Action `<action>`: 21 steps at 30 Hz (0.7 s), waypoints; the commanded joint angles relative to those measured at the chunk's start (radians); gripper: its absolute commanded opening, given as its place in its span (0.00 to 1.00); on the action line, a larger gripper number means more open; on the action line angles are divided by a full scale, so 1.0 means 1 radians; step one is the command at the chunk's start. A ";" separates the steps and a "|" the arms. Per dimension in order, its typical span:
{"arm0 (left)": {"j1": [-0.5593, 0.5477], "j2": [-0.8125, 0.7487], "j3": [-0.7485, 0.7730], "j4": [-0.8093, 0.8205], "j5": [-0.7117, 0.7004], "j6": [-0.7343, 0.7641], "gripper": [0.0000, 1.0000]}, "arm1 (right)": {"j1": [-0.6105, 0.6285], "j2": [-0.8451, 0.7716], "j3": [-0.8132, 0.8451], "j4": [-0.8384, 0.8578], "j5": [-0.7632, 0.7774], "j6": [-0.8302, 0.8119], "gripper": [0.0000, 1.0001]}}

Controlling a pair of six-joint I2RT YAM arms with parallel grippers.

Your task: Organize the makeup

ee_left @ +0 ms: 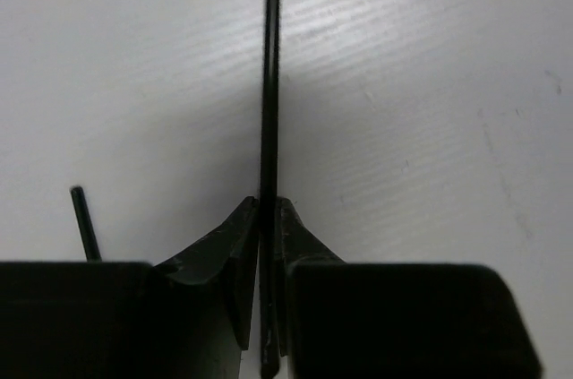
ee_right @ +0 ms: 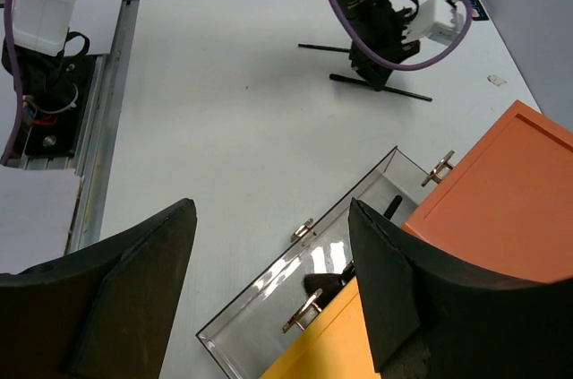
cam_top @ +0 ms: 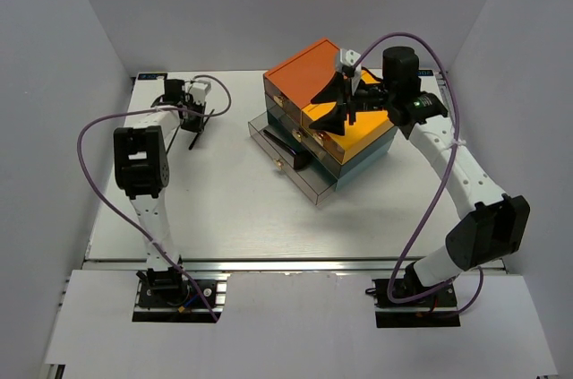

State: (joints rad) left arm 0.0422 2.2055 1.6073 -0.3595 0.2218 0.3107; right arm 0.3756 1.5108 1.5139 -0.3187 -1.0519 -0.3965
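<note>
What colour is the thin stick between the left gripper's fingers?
The thin stick is black; left wrist view.

Orange/yellow-topped drawer box sits back-right on white table, w/ bottom clear drawer pulled out.

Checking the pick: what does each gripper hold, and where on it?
The left gripper pinches a thin black stick off-centre, its longer part jutting beyond the grip. The right gripper is open, holding nothing.

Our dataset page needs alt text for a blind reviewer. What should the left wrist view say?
The left gripper pinches a thin black stick that runs straight away over the white table. A second black stick pokes out at lower left.
</note>
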 commanded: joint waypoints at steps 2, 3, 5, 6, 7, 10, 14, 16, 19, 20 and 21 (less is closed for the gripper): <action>-0.025 -0.042 -0.198 -0.197 -0.039 0.045 0.23 | -0.024 -0.057 -0.032 0.084 -0.039 0.047 0.74; -0.027 -0.065 -0.234 -0.170 -0.045 0.041 0.23 | -0.024 -0.061 -0.037 0.090 -0.042 0.059 0.74; -0.060 -0.119 -0.317 -0.154 -0.064 0.034 0.22 | -0.026 -0.072 -0.055 0.122 -0.046 0.076 0.74; -0.071 -0.133 -0.337 -0.145 -0.071 0.027 0.22 | -0.027 -0.077 -0.061 0.133 -0.052 0.085 0.74; -0.077 -0.156 -0.375 -0.139 -0.090 0.022 0.20 | -0.027 -0.086 -0.076 0.154 -0.054 0.102 0.74; -0.097 -0.182 -0.421 -0.098 -0.125 -0.011 0.07 | -0.027 -0.103 -0.096 0.184 -0.062 0.133 0.74; -0.099 -0.220 -0.457 -0.041 -0.139 -0.077 0.00 | -0.027 -0.121 -0.124 0.207 -0.069 0.147 0.74; -0.099 -0.236 -0.461 -0.012 -0.131 -0.111 0.00 | -0.027 -0.136 -0.136 0.208 -0.066 0.148 0.74; -0.099 -0.283 -0.454 0.016 -0.108 -0.154 0.00 | -0.027 -0.159 -0.152 0.216 -0.060 0.151 0.74; -0.099 -0.296 -0.452 0.030 -0.101 -0.179 0.00 | -0.029 -0.165 -0.164 0.219 -0.057 0.154 0.74; -0.099 -0.320 -0.452 0.039 -0.096 -0.189 0.00 | -0.030 -0.172 -0.172 0.224 -0.057 0.154 0.74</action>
State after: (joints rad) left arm -0.0540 1.9259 1.1965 -0.2428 0.0956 0.1982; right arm 0.3508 1.3815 1.3617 -0.1471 -1.0924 -0.2615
